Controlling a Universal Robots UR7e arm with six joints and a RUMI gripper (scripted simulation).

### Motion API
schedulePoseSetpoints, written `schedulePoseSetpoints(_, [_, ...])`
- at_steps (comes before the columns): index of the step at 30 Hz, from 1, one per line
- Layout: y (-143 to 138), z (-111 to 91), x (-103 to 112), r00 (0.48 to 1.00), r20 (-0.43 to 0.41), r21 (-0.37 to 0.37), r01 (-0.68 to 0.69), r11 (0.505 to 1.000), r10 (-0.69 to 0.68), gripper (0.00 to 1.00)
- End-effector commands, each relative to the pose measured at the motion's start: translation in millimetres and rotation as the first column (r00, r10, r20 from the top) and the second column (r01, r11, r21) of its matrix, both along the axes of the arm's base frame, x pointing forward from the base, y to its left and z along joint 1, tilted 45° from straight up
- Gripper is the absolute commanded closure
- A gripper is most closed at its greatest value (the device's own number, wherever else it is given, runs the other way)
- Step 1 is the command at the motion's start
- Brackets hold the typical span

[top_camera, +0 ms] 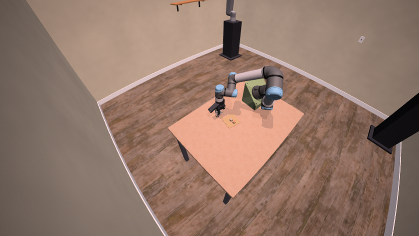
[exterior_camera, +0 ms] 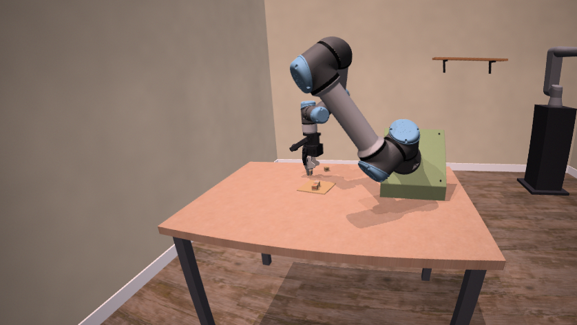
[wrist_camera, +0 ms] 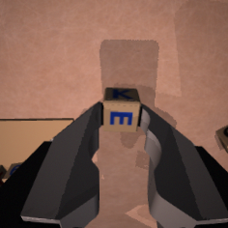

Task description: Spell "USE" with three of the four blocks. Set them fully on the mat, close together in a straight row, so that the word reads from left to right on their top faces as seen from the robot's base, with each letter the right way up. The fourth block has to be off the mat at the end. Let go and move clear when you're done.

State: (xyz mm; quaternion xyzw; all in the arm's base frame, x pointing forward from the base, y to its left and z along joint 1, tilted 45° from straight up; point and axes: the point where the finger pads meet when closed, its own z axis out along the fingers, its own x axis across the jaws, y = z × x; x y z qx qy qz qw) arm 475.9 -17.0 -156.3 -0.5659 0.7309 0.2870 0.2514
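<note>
My gripper (top_camera: 217, 115) (exterior_camera: 309, 172) (wrist_camera: 120, 104) is shut on a wooden block (wrist_camera: 122, 120) with a blue E on the face toward the wrist camera and a dark K on a side face. The block is at or close above the table, beside the mat; I cannot tell if it touches. The tan mat (top_camera: 226, 123) (exterior_camera: 305, 188) (wrist_camera: 36, 140) bears two blocks close together: a pale one (top_camera: 231, 119) (wrist_camera: 17, 168) and one with orange-red marks (top_camera: 233, 121) (exterior_camera: 315, 187). Their top letters are unreadable. Another block (exterior_camera: 326, 169) (wrist_camera: 224, 138) lies off the mat, partly cut off in the wrist view.
The table (top_camera: 234, 158) (exterior_camera: 258, 217) carries the green wedge-shaped base (top_camera: 249, 98) (exterior_camera: 412, 191) of the arm. A wall shelf (exterior_camera: 468, 59) and a black pedestal (top_camera: 231, 38) (exterior_camera: 551, 149) stand away from the table.
</note>
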Motion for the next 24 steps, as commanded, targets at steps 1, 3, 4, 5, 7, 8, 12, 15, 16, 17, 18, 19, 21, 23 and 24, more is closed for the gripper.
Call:
schedulePoseSetpoints(1, [-18.3, 18.1, -0.8, 1.000, 0.001, -0.001, 0.000, 1.000, 0.000, 0.95])
schedulePoseSetpoints(3, [-28.7, 28.6, -1.4, 1.000, 0.001, -0.001, 0.000, 1.000, 0.000, 0.95])
schedulePoseSetpoints(4, [-33.9, 33.9, -1.8, 1.000, 0.001, -0.001, 0.000, 1.000, 0.000, 0.95])
schedulePoseSetpoints(5, [-39.0, 38.9, -2.1, 1.000, 0.001, -0.001, 0.000, 1.000, 0.000, 0.95])
schedulePoseSetpoints(7, [-48.0, 48.1, -2.6, 1.000, 0.001, -0.001, 0.000, 1.000, 0.000, 0.95])
schedulePoseSetpoints(8, [-51.8, 51.9, -2.9, 1.000, 0.001, -0.001, 0.000, 1.000, 0.000, 0.95])
schedulePoseSetpoints(12, [-57.5, 57.6, -3.2, 1.000, 0.001, -0.001, 0.000, 1.000, 0.000, 0.95])
schedulePoseSetpoints(15, [-61.3, 61.5, -3.5, 1.000, 0.001, -0.001, 0.000, 1.000, 0.000, 0.95])
schedulePoseSetpoints(16, [-61.6, 61.8, -3.5, 1.000, 0.001, -0.001, 0.000, 1.000, 0.000, 0.95])
schedulePoseSetpoints(17, [-61.7, 61.9, -3.5, 1.000, 0.001, -0.001, 0.000, 1.000, 0.000, 0.95])
schedulePoseSetpoints(18, [-61.7, 61.9, -3.5, 1.000, 0.001, -0.001, 0.000, 1.000, 0.000, 0.95])
schedulePoseSetpoints(19, [-61.7, 61.9, -3.5, 1.000, 0.001, -0.001, 0.000, 1.000, 0.000, 0.95])
schedulePoseSetpoints(21, [-61.7, 61.9, -3.5, 1.000, 0.001, -0.001, 0.000, 1.000, 0.000, 0.95])
schedulePoseSetpoints(23, [-61.7, 61.9, -3.5, 1.000, 0.001, -0.001, 0.000, 1.000, 0.000, 0.95])
schedulePoseSetpoints(24, [-61.7, 61.9, -3.5, 1.000, 0.001, -0.001, 0.000, 1.000, 0.000, 0.95])
